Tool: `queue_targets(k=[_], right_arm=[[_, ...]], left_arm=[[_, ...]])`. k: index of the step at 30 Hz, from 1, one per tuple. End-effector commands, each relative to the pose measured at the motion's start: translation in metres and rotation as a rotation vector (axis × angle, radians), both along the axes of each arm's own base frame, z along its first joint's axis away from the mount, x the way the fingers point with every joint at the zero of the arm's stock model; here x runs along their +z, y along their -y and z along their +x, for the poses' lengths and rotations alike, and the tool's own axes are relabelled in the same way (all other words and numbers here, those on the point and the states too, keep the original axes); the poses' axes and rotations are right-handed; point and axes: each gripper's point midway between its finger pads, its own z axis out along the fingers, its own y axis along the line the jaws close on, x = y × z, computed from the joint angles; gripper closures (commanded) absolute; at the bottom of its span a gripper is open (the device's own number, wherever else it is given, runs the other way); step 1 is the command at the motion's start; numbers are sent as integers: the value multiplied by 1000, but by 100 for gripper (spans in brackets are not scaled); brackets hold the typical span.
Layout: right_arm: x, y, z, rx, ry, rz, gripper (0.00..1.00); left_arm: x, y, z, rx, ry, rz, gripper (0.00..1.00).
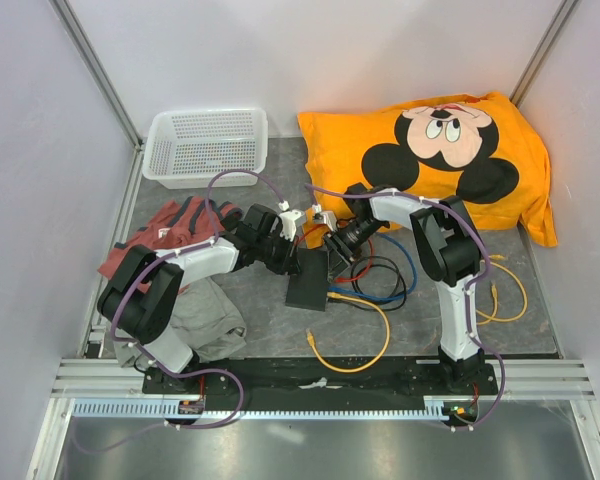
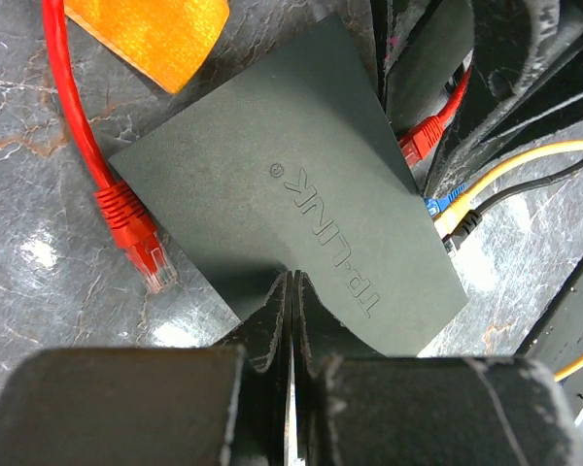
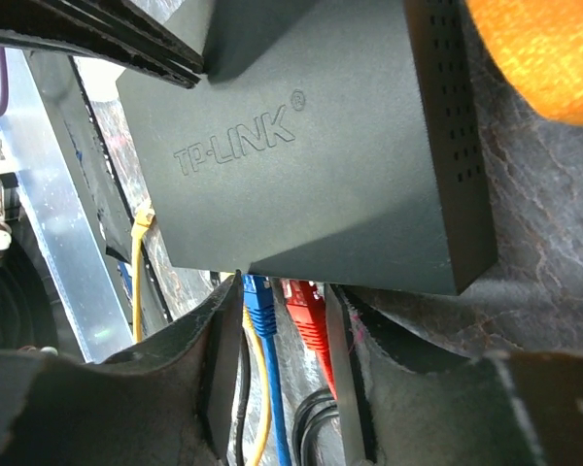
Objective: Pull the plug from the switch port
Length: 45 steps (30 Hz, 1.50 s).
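Straddling the red plastic plug (image 3: 307, 313) and blue plastic plug (image 3: 258, 299) with open right fingers (image 3: 199, 388), we face the flat matte black switch (image 3: 311, 146) at 12 o'clock, closed left fingers (image 2: 262, 335) resting on it.

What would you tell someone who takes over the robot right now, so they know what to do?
The left gripper is shut, with its tips at the edge of the switch, seemingly pinning it down.
The right gripper is open, one finger on each side of the blue plug and the red plug at the switch's port side.
Done: switch steadied, right gripper lined up.
Left: close on a plug and pull it straight out. Both look still plugged in, and I cannot tell which one is meant.
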Motion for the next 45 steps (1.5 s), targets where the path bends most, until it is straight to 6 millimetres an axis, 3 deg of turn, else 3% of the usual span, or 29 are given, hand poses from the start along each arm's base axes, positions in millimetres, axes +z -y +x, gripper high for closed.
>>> queue_targets(k=[1, 23, 30, 38, 45], right_arm=[[-33, 17, 8, 66, 68, -96, 54], [-50, 31, 37, 50, 200, -195, 68], [-57, 31, 42, 15, 200, -221, 79], [-69, 52, 58, 62, 365, -405, 96], [-72, 63, 64, 94, 394, -464, 98]], left_arm=[[-16, -10, -3, 29, -18, 53, 98], [-16, -8, -1, 24, -9, 50, 98], [-16, -8, -1, 22, -7, 53, 99], [-17, -7, -1, 20, -5, 52, 98], [-18, -6, -2, 15, -3, 53, 99]])
